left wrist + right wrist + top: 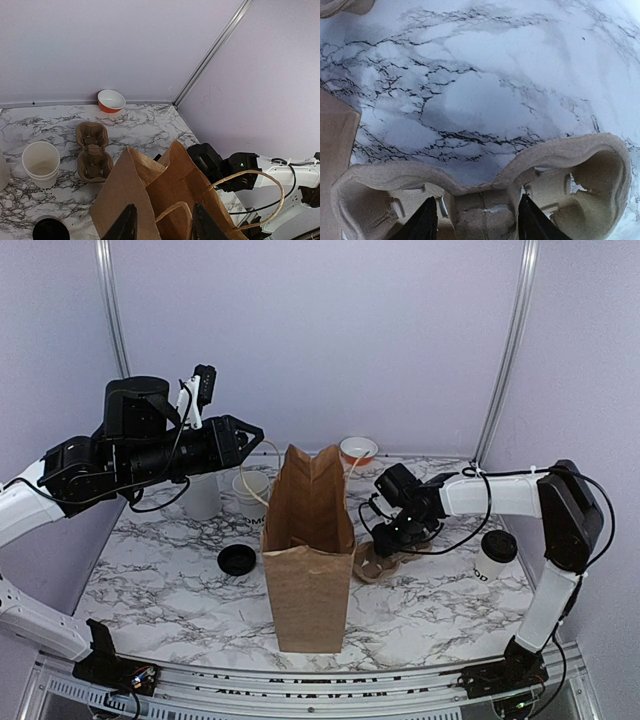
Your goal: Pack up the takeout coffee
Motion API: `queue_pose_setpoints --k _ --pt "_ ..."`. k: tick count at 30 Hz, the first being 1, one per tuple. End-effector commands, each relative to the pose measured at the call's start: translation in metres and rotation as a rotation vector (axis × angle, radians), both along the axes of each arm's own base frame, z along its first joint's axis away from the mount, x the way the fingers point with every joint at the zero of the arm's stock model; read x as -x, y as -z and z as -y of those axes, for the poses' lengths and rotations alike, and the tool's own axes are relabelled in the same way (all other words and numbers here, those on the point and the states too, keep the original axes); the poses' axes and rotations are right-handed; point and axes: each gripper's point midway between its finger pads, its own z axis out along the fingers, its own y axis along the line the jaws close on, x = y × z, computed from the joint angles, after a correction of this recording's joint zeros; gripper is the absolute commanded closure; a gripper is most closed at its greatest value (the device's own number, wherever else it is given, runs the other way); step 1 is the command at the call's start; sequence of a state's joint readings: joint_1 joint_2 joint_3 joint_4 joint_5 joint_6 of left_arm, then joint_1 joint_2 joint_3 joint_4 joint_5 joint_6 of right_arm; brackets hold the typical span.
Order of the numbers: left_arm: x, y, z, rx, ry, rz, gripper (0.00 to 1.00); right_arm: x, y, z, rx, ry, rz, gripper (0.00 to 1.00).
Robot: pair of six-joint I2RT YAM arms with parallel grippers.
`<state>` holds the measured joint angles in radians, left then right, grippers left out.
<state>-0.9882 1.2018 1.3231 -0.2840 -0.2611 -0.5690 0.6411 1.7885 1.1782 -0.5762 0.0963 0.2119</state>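
Nearest the arm bases, a brown paper bag (308, 570) stands upright and open in the middle of the marble counter (150, 590). Just left of it lies a loose black lid (237, 560). Right of the bag, the right tool (478, 197) reaches down over a brown pulp carrier (590, 170). Its jaws are moderately apart, one finger on each side of the carrier's middle bridge. Whether they press it I cannot tell.

Further right, well apart from the bag, the takeout coffee (495, 555) stands upright on the counter with its black lid on, near the right arm's upright link.

Beyond the bag's left side sits an open white cup (250, 498). Left of the bag's mouth hangs the left tool (165, 206), jaws part-open with a paper handle looped between them. Against the far wall rests an orange bowl (358, 449).
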Motion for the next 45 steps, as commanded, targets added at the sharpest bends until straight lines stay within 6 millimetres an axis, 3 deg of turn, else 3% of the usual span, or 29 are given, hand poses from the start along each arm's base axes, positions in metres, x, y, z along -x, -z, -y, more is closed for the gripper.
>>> queue_pose_setpoints --k 1,11,15,25,29,33,40,45 --pt "0.000 -0.006 -0.001 0.006 0.007 0.000 0.61 -0.010 -0.003 -0.004 -0.009 0.000 0.013 0.48" --pt "0.000 -0.005 -0.002 0.010 -0.002 -0.004 0.61 0.000 0.002 0.007 0.025 0.012 -0.006 0.43" --pt "-0.002 -0.006 -0.001 0.007 -0.002 0.000 0.61 0.003 0.005 0.003 0.005 0.000 -0.025 0.48" --pt "-0.003 -0.009 0.002 0.010 0.004 -0.001 0.61 0.009 0.013 0.004 0.005 -0.006 -0.050 0.50" --pt "-0.003 -0.010 0.003 0.009 0.004 0.002 0.61 0.009 0.009 0.003 -0.006 -0.001 -0.043 0.60" --pt "-0.003 -0.013 0.005 0.009 0.012 0.010 0.62 0.004 -0.010 0.002 -0.029 0.011 -0.005 0.67" --pt "-0.005 -0.018 0.003 0.001 0.009 0.019 0.73 -0.005 -0.065 0.003 -0.081 0.041 0.108 0.71" --pt "-0.006 -0.024 0.003 0.005 0.013 0.026 0.89 -0.008 -0.097 0.009 -0.097 0.075 0.178 0.73"
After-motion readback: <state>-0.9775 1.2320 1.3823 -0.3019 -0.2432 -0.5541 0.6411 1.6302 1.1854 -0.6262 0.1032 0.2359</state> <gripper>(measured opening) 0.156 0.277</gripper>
